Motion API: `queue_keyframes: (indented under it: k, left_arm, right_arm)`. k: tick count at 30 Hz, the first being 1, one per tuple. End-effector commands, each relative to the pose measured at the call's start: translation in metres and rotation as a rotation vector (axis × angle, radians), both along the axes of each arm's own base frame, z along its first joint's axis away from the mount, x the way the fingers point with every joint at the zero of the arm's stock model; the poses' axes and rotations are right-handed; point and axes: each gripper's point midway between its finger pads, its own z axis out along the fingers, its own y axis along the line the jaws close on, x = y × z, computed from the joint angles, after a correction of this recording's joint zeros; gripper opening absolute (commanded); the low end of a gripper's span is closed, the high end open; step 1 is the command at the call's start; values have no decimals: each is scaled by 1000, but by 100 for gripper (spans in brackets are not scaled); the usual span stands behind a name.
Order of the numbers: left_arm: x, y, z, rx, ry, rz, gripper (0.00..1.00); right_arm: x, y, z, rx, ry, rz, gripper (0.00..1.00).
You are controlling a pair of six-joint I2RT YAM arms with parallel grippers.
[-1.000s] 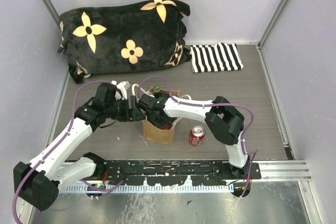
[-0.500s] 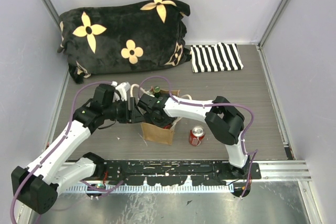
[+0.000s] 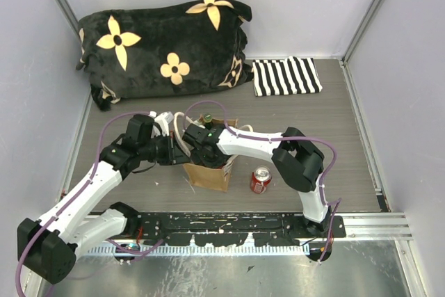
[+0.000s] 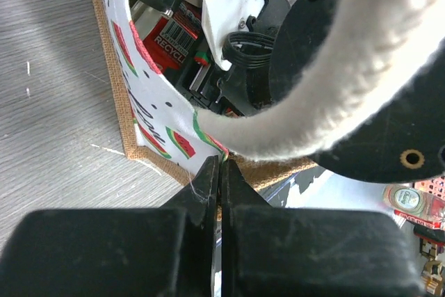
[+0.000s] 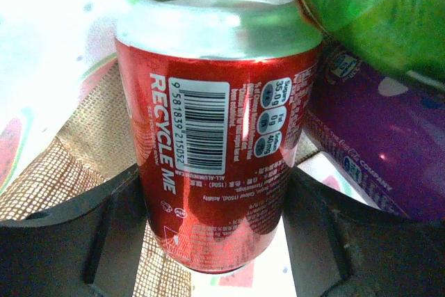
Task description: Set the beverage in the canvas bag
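The left hand (image 4: 217, 172) is pinched almost flat on the rim of the canvas bag (image 3: 208, 175), and the cream handle (image 4: 334, 95) loops just above its fingers. Down inside the bag, the right hand (image 5: 215, 186) is partly open, one finger pressed to each side of the red can (image 5: 208, 137). A purple can (image 5: 375, 151) and a green bottle (image 5: 375, 12) crowd in beside it. On the table (image 3: 327, 144), a spare can (image 3: 261, 179) stands just right of the bag.
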Motion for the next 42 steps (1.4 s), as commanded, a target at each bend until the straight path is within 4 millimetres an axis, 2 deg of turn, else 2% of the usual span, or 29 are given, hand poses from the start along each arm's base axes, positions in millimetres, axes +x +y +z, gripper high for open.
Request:
queue_keyframes:
  k: [1,6,13,16,21,23,32,42]
  left_arm:
    - [-2,8,-14,45,12,18,3]
    - [0,9,-15,58,6,16,0]
    - [3,13,-19,87,1,29,0]
    - [4,15,-20,99,2,39,0]
    - [3,19,-24,118,5,50,0]
    - [2,21,-27,126,9,53,0]
    - [3,24,-32,138,30,68,0]
    - [6,22,-32,139,27,61,0]
  right_arm:
    - [26,10,47,103,-121,-64,1]
    - [40,15,73,144,-200,-86,1]
    - [46,20,92,179,-241,-78,1]
    - [45,19,89,174,-237,-66,1]
    - [34,11,67,111,-175,-55,1]
    - [33,10,66,116,-174,-56,1]
    - [45,21,115,229,-271,-52,1]
    - [54,23,144,287,-347,-80,1]
